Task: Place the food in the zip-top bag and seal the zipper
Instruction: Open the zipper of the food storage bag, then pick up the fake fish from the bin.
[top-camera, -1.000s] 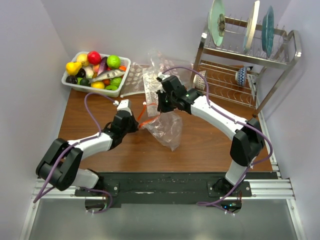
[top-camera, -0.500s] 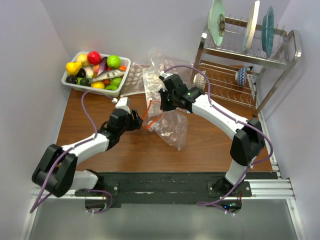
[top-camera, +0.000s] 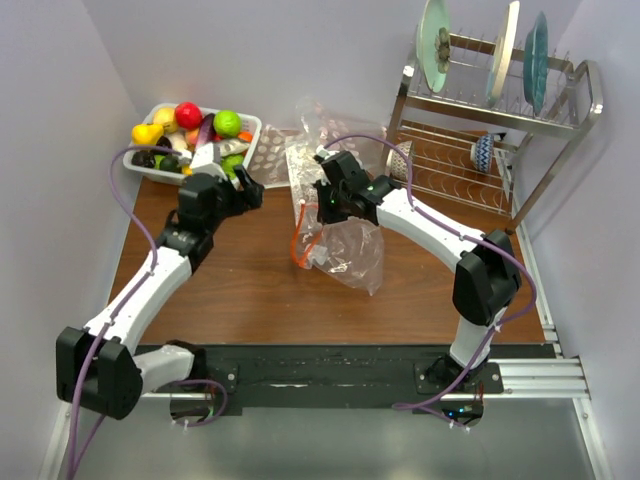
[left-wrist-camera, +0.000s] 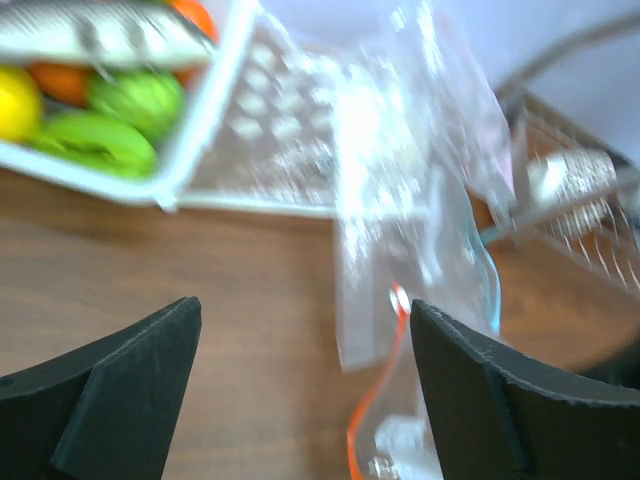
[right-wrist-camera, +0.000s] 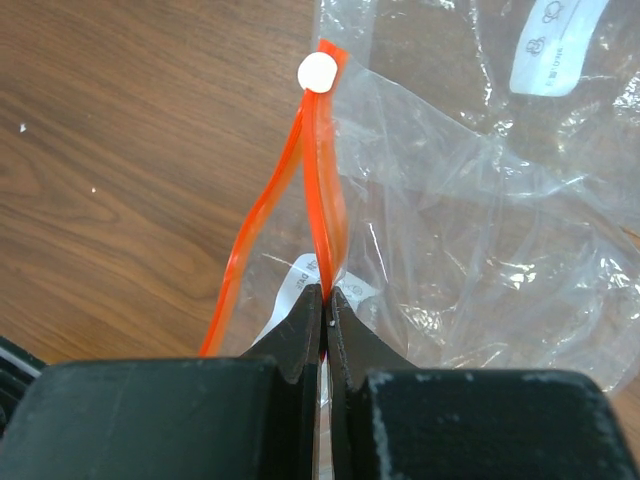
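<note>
The zip-top bag (top-camera: 350, 255) hangs crumpled from my right gripper over the wooden table, its orange-red zipper (top-camera: 299, 243) curving open at the left end. My right gripper (top-camera: 322, 212) is shut on one lip of the zipper (right-wrist-camera: 322, 190), and the bag (right-wrist-camera: 480, 240) spreads to the right of it. My left gripper (top-camera: 246, 190) stands open and empty beside the basket, apart from the bag. Its wrist view shows bare wood between the fingers (left-wrist-camera: 130, 390), with the zipper (left-wrist-camera: 375, 410) near the right one. The food (top-camera: 190, 135) is heaped in the white basket (top-camera: 256, 124); green pieces (left-wrist-camera: 100, 145) show at upper left.
A second clear bag (top-camera: 300, 165) with a blue-green strip (left-wrist-camera: 490, 285) lies behind the zip-top bag. A metal dish rack (top-camera: 470, 160) with plates (top-camera: 435, 45) and a cup fills the back right. Walls close in on both sides.
My left gripper has opened, let go of the bag's zipper and swung back and left to the basket. The bag has settled slightly to the right. The right gripper keeps its hold.
</note>
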